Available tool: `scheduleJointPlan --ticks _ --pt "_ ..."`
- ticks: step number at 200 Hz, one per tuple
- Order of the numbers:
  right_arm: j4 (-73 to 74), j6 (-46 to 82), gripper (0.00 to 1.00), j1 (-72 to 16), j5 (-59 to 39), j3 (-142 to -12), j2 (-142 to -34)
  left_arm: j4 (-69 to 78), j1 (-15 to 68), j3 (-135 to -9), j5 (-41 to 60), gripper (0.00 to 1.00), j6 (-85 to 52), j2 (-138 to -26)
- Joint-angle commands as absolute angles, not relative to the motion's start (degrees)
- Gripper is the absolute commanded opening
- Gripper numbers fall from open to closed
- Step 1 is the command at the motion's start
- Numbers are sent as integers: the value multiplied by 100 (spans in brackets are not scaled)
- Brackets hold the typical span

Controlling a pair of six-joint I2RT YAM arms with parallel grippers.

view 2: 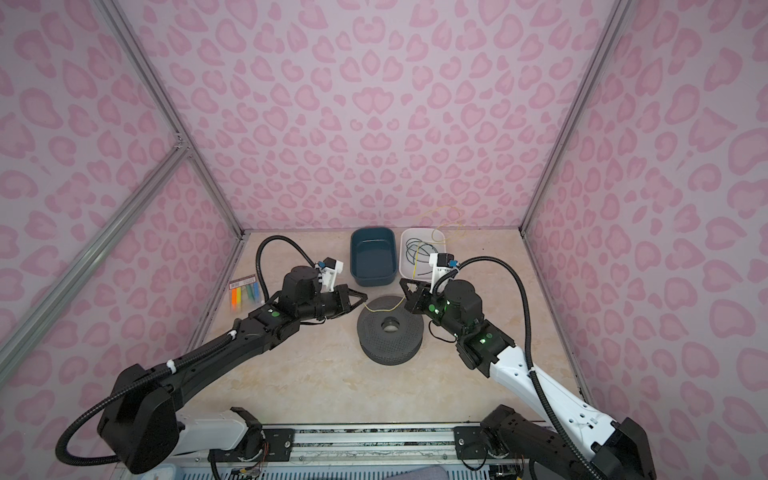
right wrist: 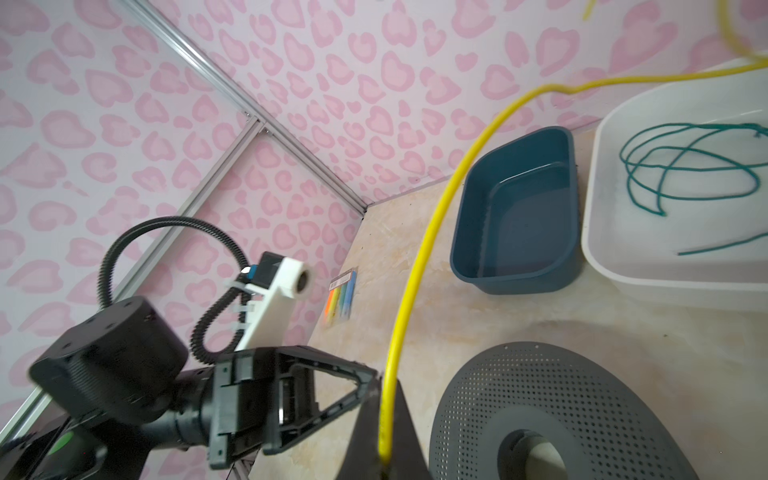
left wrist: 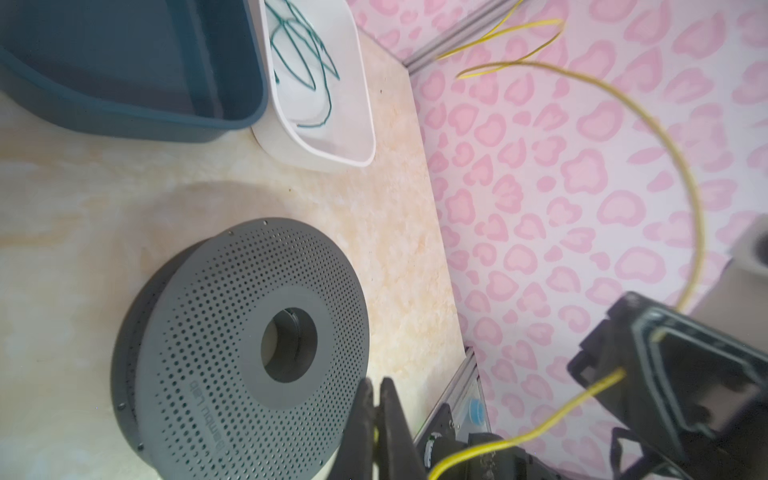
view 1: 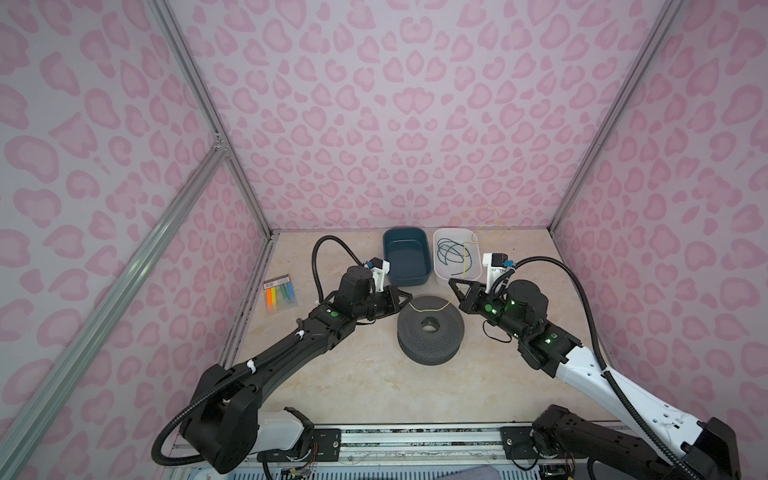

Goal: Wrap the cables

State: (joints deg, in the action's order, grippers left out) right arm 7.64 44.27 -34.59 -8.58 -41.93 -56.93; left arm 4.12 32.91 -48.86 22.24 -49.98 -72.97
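Both arms reach inward, left end effector (view 1: 409, 296) and right end effector (view 1: 451, 283) closed, tips facing.

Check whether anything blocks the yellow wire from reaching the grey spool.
Nothing visible does. The left gripper and right gripper pinch the yellow wire, its slack sagging over the far rim of the grey spool.

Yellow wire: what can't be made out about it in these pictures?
- Far end of the yellow wire: cut off by the top edge in the right wrist view; too thin against the back wall in both top views.
- Pinched parts: hidden inside the shut left tool and right tool, wrist views.
- Whether its sag touches the reel: too fine in both top views.
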Motion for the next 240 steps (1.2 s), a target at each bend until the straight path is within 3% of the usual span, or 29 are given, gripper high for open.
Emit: scheduleJointPlan --ticks 1,107,131,141,158,171,194,240 --pt "1129 4723 0 -3454 81 -3876 -5564 865 3252 -4568 1099 3 -5373 -6791" --pt "2164 5622 0 -3480 563 -3456 -5669 1528 3243 -3649 -379 4 -6153 -5516" --pt "2033 5469 0 -3487 415 -3653 -5734 826 3227 -3945 -504 34 -5430 -5473" --pt "1976 5422 0 -3480 355 -3704 -5749 387 3217 -4160 -631 59 -5040 -5435" --pt "1801 5283 0 -3480 209 -3813 -5766 -362 3208 -4569 -941 70 -4284 -5368" --pt "1643 5178 0 -3480 74 -3896 -5777 -707 3208 -4858 -965 67 -3668 -5379" --pt "1375 5116 0 -3481 -98 -4039 -5818 -1201 3446 -5553 -97 59 -2568 -5874" --pt "1069 5187 0 -3473 -469 -4305 -6034 -1565 5152 -6578 -774 55 -492 -7348"
